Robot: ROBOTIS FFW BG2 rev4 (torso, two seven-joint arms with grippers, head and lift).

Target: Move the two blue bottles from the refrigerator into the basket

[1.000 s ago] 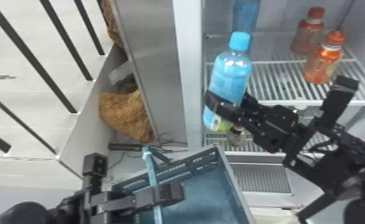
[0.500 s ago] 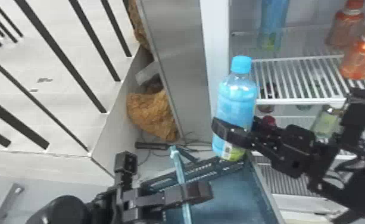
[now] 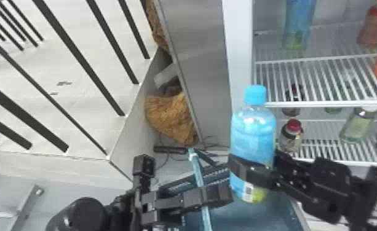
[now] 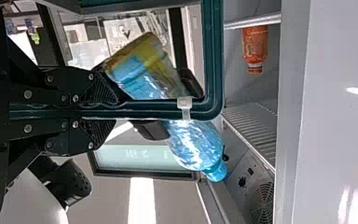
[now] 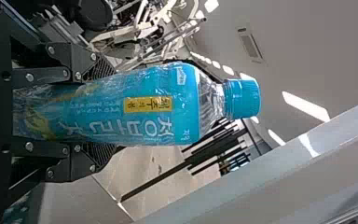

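My right gripper (image 3: 252,171) is shut on a blue bottle (image 3: 253,132), held upright with its cap up, above the teal basket (image 3: 284,212). Close by on the left, my left gripper (image 3: 213,198) is clamped on the basket's raised bar. The other blue bottle (image 3: 298,23) stands on the upper refrigerator shelf. In the left wrist view, the left gripper (image 4: 114,112) pinches the basket's teal rim (image 4: 214,60), with the held bottle (image 4: 196,144) behind it. The right wrist view has the bottle (image 5: 140,105) between both fingers of the right gripper (image 5: 113,109).
Orange bottles (image 3: 376,26) stand at the right of the upper shelf (image 3: 319,80), and small bottles (image 3: 292,135) are lower down. The refrigerator's side frame (image 3: 240,49) rises behind the held bottle. A railing (image 3: 83,55) and brown rock-like object (image 3: 172,118) lie left.
The head view has swung so the refrigerator and basket sit farther right. The right gripper has carried its bottle leftward, away from the shelves, closer to the left gripper, which keeps its hold.
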